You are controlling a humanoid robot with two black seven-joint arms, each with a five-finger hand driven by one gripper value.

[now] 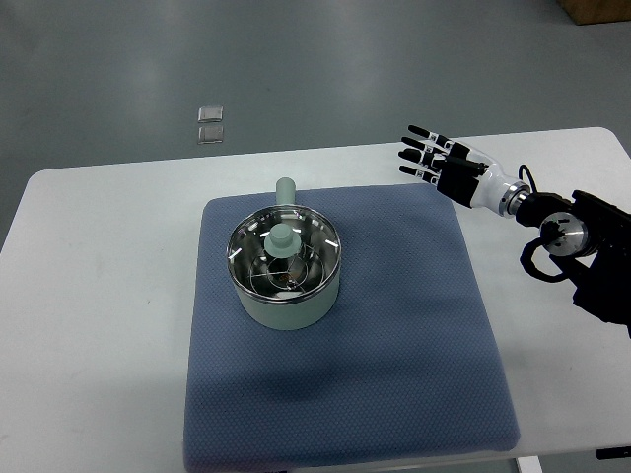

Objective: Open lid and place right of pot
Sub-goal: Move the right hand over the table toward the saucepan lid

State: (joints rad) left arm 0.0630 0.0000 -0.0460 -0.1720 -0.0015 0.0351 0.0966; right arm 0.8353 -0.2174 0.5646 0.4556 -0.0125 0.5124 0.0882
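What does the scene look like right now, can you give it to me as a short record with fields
pot: pale green, on the blue mat, handle pointing away from the robot
lid: glass, on the pot, green knob on top
right hand: above the mat's far right corner, fingers spread, holding nothing, apart from the pot
left arm: not in view
table: white
task state: lid not yet lifted

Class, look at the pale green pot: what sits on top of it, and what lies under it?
A glass lid with a green knob covers the pot. Beneath lies a blue mat on the white table. The pot's contents are unclear.
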